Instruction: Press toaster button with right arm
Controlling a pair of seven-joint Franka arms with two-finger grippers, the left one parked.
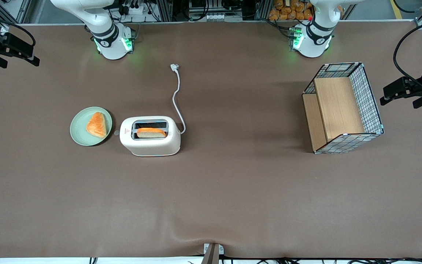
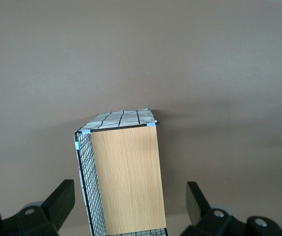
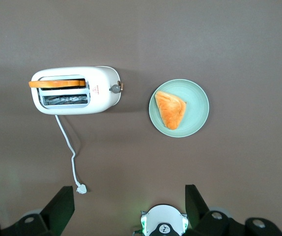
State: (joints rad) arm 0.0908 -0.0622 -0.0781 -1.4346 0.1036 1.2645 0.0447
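One toaster (image 1: 150, 136) stands on the brown worktop (image 1: 233, 183), toward the working arm's end, its two slots facing up. One slice of bread (image 1: 151, 132) sits in the slot nearer the front camera; the second slot holds nothing visible. One toaster button (image 3: 115, 88), a small grey nub, projects from the narrow end face that looks toward one pale-green plate (image 1: 91, 126), and a bare strip of worktop separates nub and plate. The plate carries one triangular orange pastry (image 1: 97, 124). One white cord (image 1: 176, 99) runs from the toaster's other end, away from the front camera, ending in one plug (image 1: 174, 66) lying flat. One wire-mesh basket with wooden panels (image 1: 343, 108) rests toward the parked arm's end, well apart from the toaster. The right arm's base (image 1: 111, 42) stands at the worktop edge farthest from the front camera. Its gripper (image 3: 128, 206) hangs high above the worktop, well apart from the toaster and touching nothing; two black fingers (image 3: 62, 206) are spread wide, released and empty.
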